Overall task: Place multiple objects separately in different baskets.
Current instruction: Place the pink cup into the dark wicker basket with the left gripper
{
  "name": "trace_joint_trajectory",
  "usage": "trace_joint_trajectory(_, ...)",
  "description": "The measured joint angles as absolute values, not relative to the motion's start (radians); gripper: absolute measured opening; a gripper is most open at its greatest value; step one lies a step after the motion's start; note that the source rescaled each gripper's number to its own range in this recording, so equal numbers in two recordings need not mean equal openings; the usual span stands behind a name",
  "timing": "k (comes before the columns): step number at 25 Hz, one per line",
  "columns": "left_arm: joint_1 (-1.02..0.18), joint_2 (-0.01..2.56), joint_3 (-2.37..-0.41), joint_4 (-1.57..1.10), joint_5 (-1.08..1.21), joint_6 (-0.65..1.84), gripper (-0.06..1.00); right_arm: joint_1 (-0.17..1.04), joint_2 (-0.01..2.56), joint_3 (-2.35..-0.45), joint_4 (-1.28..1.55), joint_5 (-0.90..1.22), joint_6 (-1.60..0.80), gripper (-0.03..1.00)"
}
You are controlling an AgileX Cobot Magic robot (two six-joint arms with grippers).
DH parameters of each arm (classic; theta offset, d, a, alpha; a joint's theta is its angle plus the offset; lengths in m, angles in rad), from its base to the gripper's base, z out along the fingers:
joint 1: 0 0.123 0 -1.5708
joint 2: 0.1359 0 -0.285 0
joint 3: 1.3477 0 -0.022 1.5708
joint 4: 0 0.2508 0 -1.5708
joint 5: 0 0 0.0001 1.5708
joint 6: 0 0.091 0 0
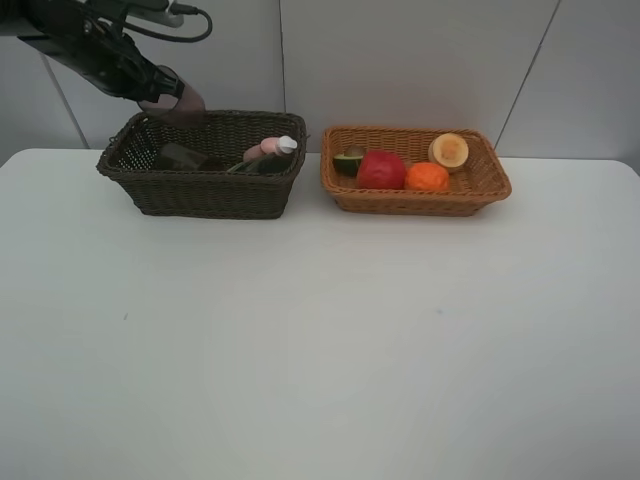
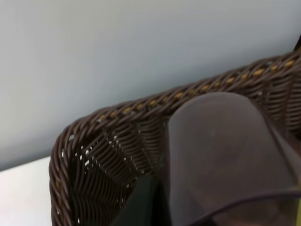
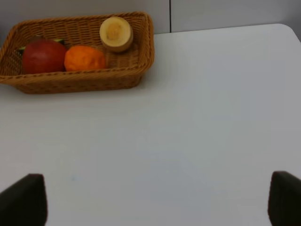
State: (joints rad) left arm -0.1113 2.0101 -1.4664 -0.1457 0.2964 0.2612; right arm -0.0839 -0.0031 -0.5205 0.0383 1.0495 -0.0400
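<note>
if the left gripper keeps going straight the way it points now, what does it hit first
Probably the dark basket: the left gripper, shut on a translucent cup, points down into its back corner. Depth is unclear.

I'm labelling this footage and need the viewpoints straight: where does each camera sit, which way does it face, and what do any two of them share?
Exterior high: mounted high, looking down across the white table toward the wall; the left arm reaches over the dark basket.
Left wrist: close over the dark basket's corner; a translucent cup fills the view, a dark fingertip visible beside it.
Right wrist: low over the table, facing the tan basket; both open fingertips show.
Shared: exterior and right wrist both show the apple, orange and cut fruit.
</note>
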Motion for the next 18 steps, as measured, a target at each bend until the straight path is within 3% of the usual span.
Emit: trace_joint_trajectory(18, -0.111, 2.063, -1.466, -0.146, 0.301, 0.264, 0.00, -0.084, -0.003, -0.521, 0.038, 1.049, -0.040, 0.98)
